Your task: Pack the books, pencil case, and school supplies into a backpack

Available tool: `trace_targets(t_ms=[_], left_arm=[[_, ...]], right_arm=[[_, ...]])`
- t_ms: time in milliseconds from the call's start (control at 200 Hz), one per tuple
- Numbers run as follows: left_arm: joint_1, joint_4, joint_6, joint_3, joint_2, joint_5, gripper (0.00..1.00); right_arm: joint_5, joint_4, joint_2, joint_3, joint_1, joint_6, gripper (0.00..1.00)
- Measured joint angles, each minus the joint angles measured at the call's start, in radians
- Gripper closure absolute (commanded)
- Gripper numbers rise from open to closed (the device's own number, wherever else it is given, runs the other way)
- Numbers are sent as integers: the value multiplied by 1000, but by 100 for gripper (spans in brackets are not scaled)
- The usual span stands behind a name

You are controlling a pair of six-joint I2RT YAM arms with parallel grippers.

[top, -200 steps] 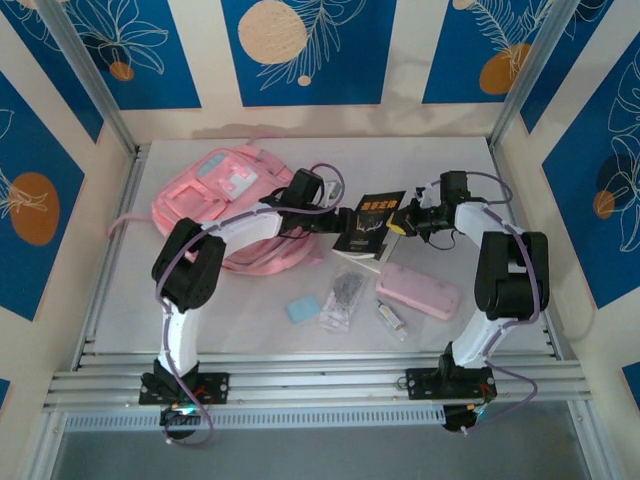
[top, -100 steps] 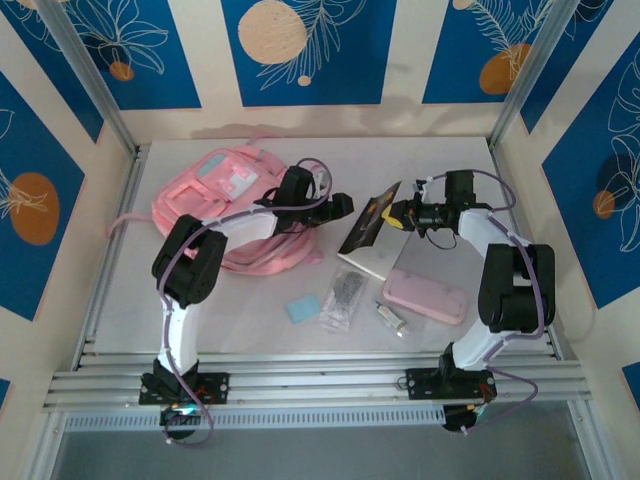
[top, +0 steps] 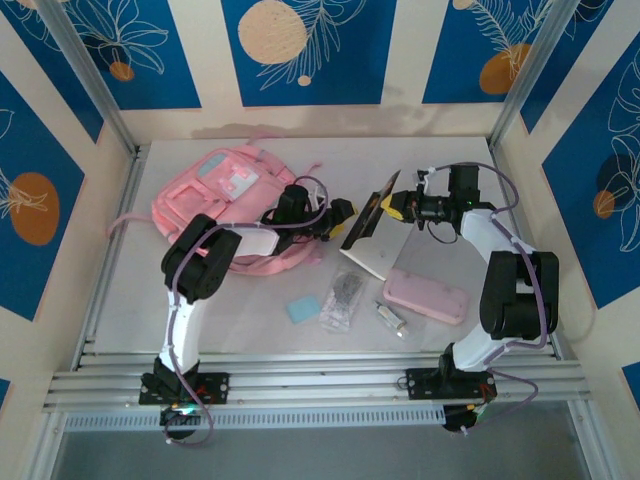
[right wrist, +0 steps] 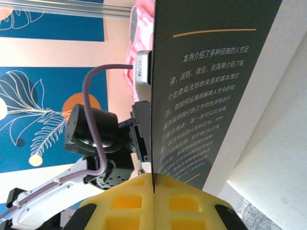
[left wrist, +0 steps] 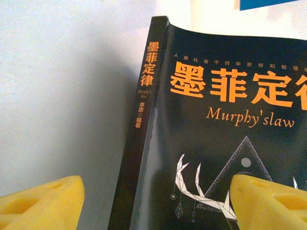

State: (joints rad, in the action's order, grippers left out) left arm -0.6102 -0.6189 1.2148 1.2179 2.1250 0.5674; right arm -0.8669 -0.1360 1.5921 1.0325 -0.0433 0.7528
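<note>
My right gripper (top: 398,207) is shut on the edge of a thin black book (top: 368,218) and holds it tilted up on edge above the table. In the right wrist view the pads (right wrist: 154,179) pinch the book (right wrist: 201,86), whose back cover text faces the camera. My left gripper (top: 338,214) is open just left of it. The left wrist view has the book's orange-titled front cover (left wrist: 216,124) close ahead, with the spine between my spread left gripper (left wrist: 156,199). The pink backpack (top: 222,195) lies at the back left. The pink pencil case (top: 427,297) lies to the front right.
A pale flat sheet-like thing (top: 380,262) lies on the table under the raised book. A light blue pad (top: 302,309), a clear bag with dark bits (top: 342,298) and a small whitish tube (top: 392,318) lie in front. Frame rails (top: 320,380) run along the near edge.
The right gripper has lifted the book from lying flat to standing on edge. The left gripper has drawn back a little toward the backpack and stayed open.
</note>
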Motion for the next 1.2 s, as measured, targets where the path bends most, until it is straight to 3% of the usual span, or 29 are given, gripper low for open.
trace_targets(t_ms=[250,470,710,750,800,965,1105,1200], left_arm=[[-42,-127,121,-54,27,33,22],[-50,-241,242,-85,58,43,24],[-50,-233,251,-87,58,44,34],[-50,-230,249,-87,58,45,37],[-50,-222,242,-87,57,46,41],[-55,-168,180,-84,50,48,70],[-61,-79,103,-79,30,57,100],[-62,-22,60,-72,14,58,100]], right_arm=[[-32,74,-1,-18,0,41,100],[-42,149,-1,-133,-5,61,100],[-15,157,-1,-261,-58,37,100],[0,135,-1,-261,-67,20,90],[15,111,-1,-260,-72,5,71],[68,3,-1,-252,-68,-33,18],[154,-90,-29,-229,-66,-56,13],[237,-151,-81,-215,-66,-61,11]])
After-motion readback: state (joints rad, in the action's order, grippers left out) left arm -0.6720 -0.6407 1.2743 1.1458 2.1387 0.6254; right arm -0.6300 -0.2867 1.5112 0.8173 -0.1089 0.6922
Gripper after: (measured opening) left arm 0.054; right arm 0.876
